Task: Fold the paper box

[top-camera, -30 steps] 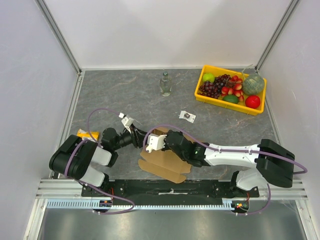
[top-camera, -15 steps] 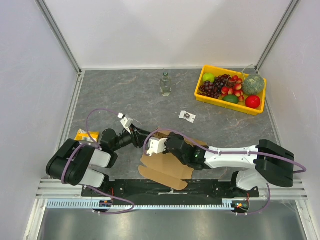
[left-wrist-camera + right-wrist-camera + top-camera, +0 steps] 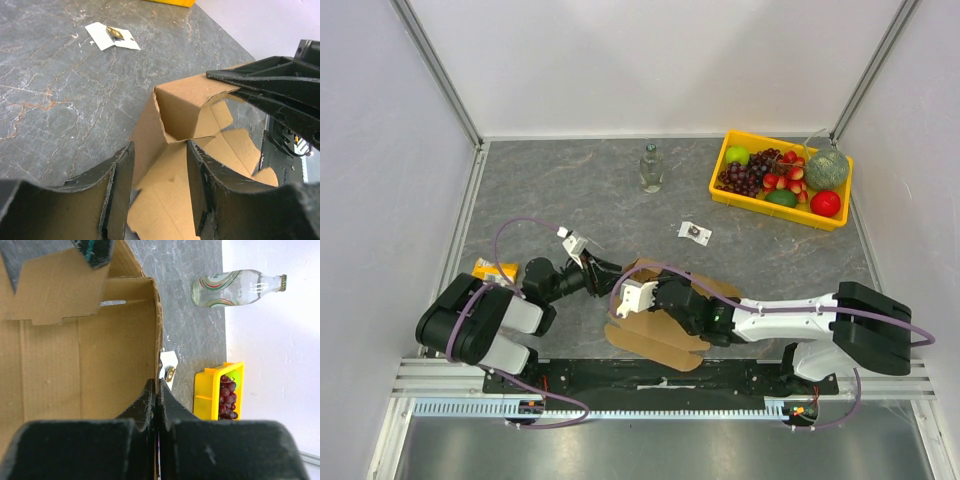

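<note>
the half-raised brown paper box (image 3: pixel 655 345) sits at the lower centre of the grey marbled worktop (image 3: pixel 550 180), between the two arms. the right gripper (image 3: pixel 156 386) has its fingers clenched on an upright wall's edge. the left gripper (image 3: pixel 160 150) holds its fingers parted at the box's near corner. a glass bottle (image 3: pixel 650 168) and a yellow fruit tray (image 3: pixel 760 205) stand well apart, toward the upper right.

The overhead view is bright, even and sharp; shadows on the table (image 3: pixel 570 190) are soft and weak. In the left wrist view the left gripper (image 3: pixel 160 145) is close, dark and out of focus. In the right wrist view the right gripper (image 3: pixel 156 385) is a black blur, the wall (image 3: pixel 270 340) is washed out, and the bottle (image 3: pixel 235 287) shows glare.
</note>
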Available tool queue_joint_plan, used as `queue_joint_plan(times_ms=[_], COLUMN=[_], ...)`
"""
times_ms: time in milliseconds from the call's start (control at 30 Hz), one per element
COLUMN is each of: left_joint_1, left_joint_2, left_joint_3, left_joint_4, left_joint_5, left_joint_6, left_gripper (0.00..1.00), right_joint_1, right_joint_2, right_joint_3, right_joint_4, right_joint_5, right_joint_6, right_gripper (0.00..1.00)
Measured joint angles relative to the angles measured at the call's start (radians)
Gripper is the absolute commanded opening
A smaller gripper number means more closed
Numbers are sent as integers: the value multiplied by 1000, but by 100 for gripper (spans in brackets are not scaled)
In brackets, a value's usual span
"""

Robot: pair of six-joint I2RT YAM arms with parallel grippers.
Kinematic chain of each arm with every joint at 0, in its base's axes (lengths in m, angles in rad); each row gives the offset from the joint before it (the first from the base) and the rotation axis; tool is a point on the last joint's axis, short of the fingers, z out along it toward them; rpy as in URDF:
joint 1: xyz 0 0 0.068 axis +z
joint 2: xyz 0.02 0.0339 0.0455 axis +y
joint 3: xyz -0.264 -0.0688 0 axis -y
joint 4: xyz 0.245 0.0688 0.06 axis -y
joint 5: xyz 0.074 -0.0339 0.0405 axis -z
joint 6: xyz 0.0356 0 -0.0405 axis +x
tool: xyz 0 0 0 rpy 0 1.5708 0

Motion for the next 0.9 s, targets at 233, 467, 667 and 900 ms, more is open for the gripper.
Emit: queue_joint_plan(times_ms=[233,467,667,900], left_joint_1=[0,-2,-2,-2], left_joint_2=[43,65,73,80], left_joint_3=[0,3,3,3], left_joint_4=[4,5,5,5], left_joint_5=[3,6,6,6], left_joint_6=[0,0,-1,-1], left_gripper=[53,54,54,54], right_joint_1=[15,20,21,21], right_joint_2=[-13,-12,-2,42], right_joint_3=[-34,-43,-45,-46], right_joint_4=[89,144,174,186], right_joint_5=[42,61,80,102], right_joint_6=[-45,-72,-79,-79], right_gripper=[0,0,0,0])
